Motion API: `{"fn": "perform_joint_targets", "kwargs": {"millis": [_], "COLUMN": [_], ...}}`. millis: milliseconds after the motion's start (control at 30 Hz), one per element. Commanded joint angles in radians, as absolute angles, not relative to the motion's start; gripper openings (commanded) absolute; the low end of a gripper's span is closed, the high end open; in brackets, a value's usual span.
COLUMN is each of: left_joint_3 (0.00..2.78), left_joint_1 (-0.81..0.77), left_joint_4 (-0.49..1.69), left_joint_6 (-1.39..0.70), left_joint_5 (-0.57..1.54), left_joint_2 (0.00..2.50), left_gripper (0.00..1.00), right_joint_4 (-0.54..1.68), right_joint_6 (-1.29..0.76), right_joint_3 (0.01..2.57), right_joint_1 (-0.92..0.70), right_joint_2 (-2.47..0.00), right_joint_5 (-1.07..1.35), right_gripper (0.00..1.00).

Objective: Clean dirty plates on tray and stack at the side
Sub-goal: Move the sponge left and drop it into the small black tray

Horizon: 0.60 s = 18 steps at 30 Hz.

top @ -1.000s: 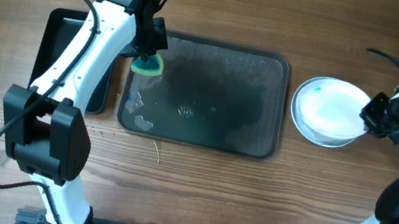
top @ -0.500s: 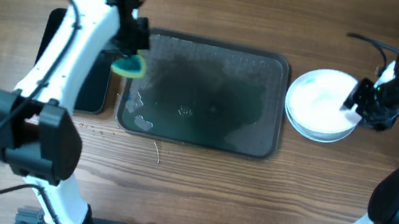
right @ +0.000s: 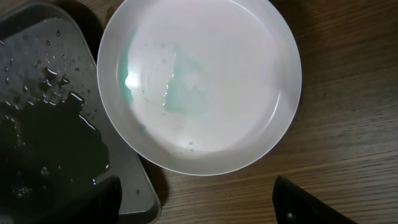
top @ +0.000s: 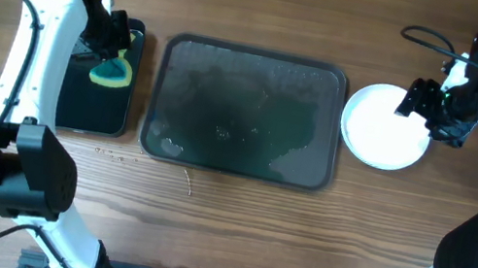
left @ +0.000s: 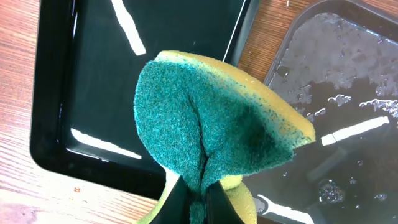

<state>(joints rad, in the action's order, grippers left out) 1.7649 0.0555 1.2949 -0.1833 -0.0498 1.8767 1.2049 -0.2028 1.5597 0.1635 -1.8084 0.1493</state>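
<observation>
Showing only 1 round white plate (right: 205, 74), glossy and teal-smeared, just right of 1 wet dark grey tray (top: 253, 56) — any others beneath impossible to tell. Spreading the right gripper (right: 199, 208) wide above it. Pinching 1 yellow-green sponge (left: 211, 130) in the left gripper (left: 198, 202) over 1 glossy black bin (left: 81, 74) — fingertips mostly hiding.

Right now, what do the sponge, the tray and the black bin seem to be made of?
Sponge: yellow foam with a fibrous teal scouring face. Tray: probably matte dark grey plastic, beaded with water. Black bin: likely glossy plastic, showing sharp light reflections.
</observation>
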Motion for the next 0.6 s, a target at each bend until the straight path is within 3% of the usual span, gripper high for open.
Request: {"fn": "perform_joint_targets", "kwargs": {"millis": [0,567], "left_joint_3": [1.784,1.599], "left_joint_1": [0.067,0.179], "left_joint_4": [1.263,1.003], "left_joint_6": [-0.121,0.172], "left_joint_5": [-0.072,-0.090], "left_joint_2": [1.863,2.061], "left_gripper": [0.04,0.04], "right_joint_4": [1.206,1.197], "right_joint_6": [-0.183,-0.157], "right_joint_3": [1.572,1.568], "right_joint_1": [0.165,0.160], "right_joint_2": [-1.796,-1.796], "right_joint_5": [0.146,0.149], "right_gripper": [0.78,0.79]}}
